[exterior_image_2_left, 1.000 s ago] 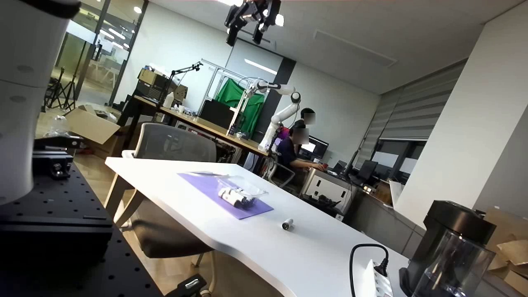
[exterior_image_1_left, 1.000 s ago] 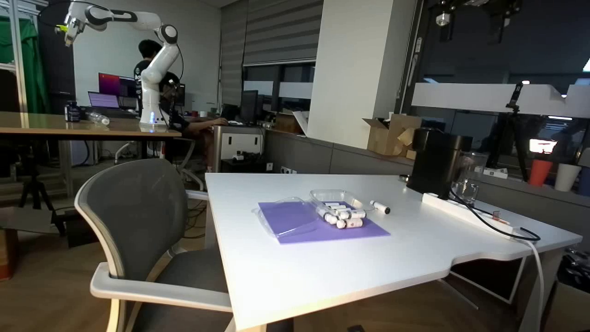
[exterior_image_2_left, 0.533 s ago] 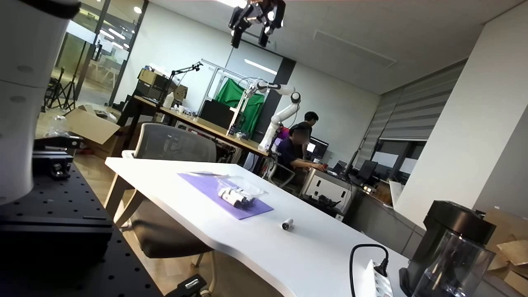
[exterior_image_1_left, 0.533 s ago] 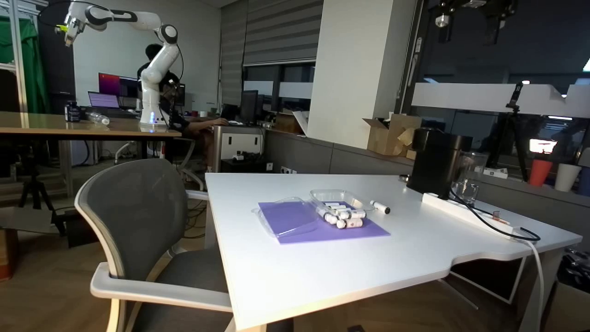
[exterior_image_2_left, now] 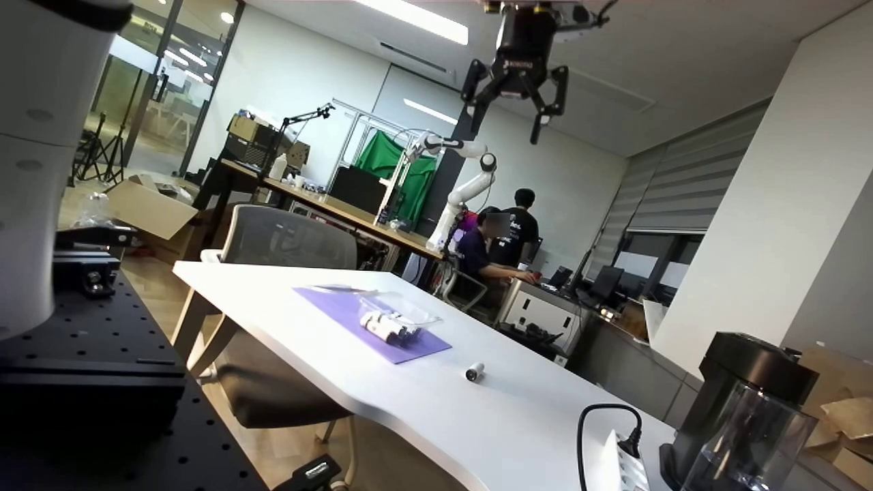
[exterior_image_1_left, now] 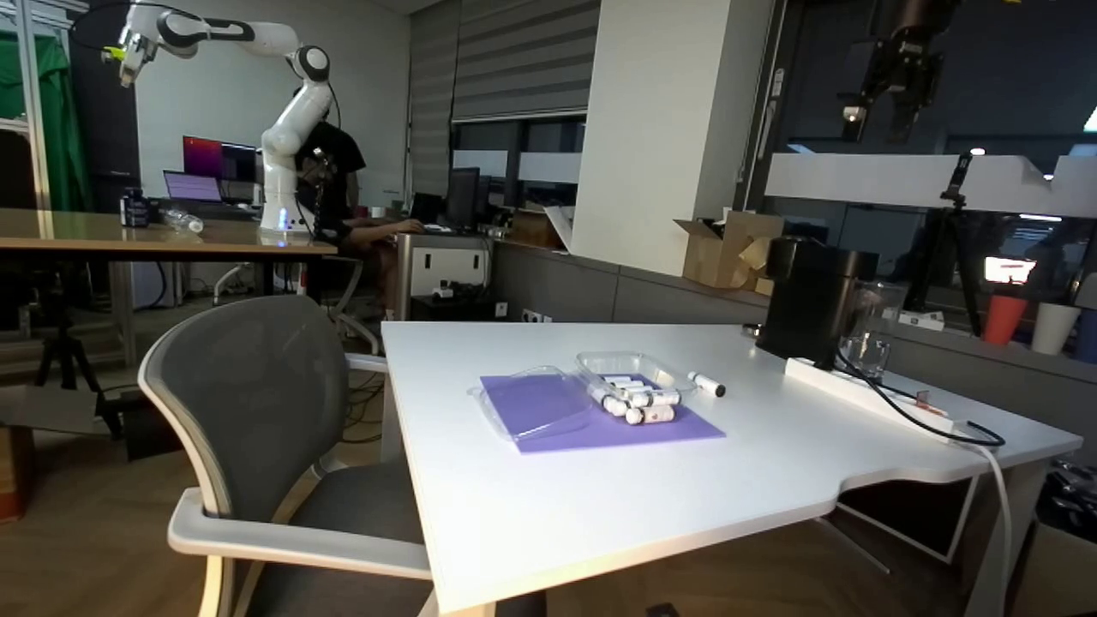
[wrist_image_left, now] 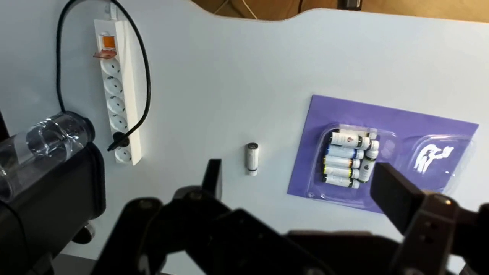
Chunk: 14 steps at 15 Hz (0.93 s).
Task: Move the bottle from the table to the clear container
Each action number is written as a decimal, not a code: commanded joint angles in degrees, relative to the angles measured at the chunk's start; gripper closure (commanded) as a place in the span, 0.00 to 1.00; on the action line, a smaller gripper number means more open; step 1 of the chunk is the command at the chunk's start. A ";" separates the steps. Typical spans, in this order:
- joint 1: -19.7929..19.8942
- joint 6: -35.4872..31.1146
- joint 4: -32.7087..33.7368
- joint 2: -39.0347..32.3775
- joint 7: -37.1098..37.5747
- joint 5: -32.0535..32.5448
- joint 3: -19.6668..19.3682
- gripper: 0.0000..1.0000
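Note:
The bottle (wrist_image_left: 252, 158) is tiny and white with a dark end. It lies on its side alone on the white table, and shows in both exterior views (exterior_image_1_left: 706, 384) (exterior_image_2_left: 475, 372). The clear container (wrist_image_left: 344, 193) sits on the purple mat with several similar small bottles in it; it also shows in both exterior views (exterior_image_1_left: 634, 354) (exterior_image_2_left: 424, 315). My gripper (exterior_image_2_left: 505, 133) is open and empty, high above the table and apart from the bottle. In the wrist view its fingers (wrist_image_left: 298, 168) are spread, and the bottle appears beyond and between them, nearer the left finger.
The purple mat (wrist_image_left: 386, 114) bears the container and a clear lid (wrist_image_left: 439, 141). A white power strip (wrist_image_left: 131, 114) with a black cable (wrist_image_left: 148, 76) and a black machine (exterior_image_1_left: 806, 300) with a clear jug (wrist_image_left: 53, 137) stand on the table. A chair (exterior_image_1_left: 257, 386) stands beside it.
My gripper has moved lower and, in an exterior view, to the right, with its palm now showing. The bottle and container have not moved. A person in the background has shifted.

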State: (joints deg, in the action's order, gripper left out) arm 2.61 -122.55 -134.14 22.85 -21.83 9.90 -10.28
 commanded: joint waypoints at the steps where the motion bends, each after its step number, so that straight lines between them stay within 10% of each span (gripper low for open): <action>1: 0.38 2.39 12.91 -14.29 -4.64 -3.47 -2.74 0.00; 14: 2.16 3.12 14.72 -16.96 -3.77 -4.33 -1.29 0.00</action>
State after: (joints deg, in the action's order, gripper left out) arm 3.36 -119.61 -119.55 5.94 -25.45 5.76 -12.94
